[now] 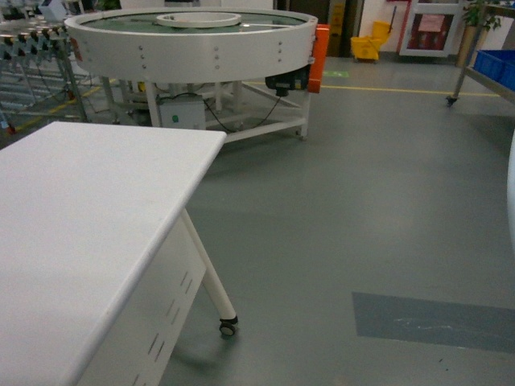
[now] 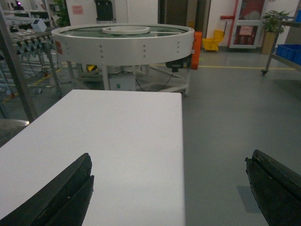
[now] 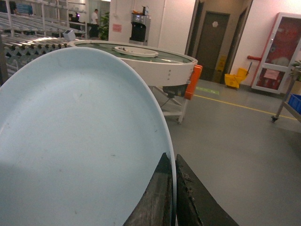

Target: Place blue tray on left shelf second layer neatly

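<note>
With tray pinched by its rim in R gripper & L gripper spread empty, keep it level till shelf is in reach.

No legible text or signs.

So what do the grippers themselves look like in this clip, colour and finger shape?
Left gripper: two thick matte-black fingers with curved, tapering outlines and a seam along each. Right gripper: dark, slightly scuffed fingers narrowing to wedge tips. No cables, markings or arm links show on the grippers in any view.
</note>
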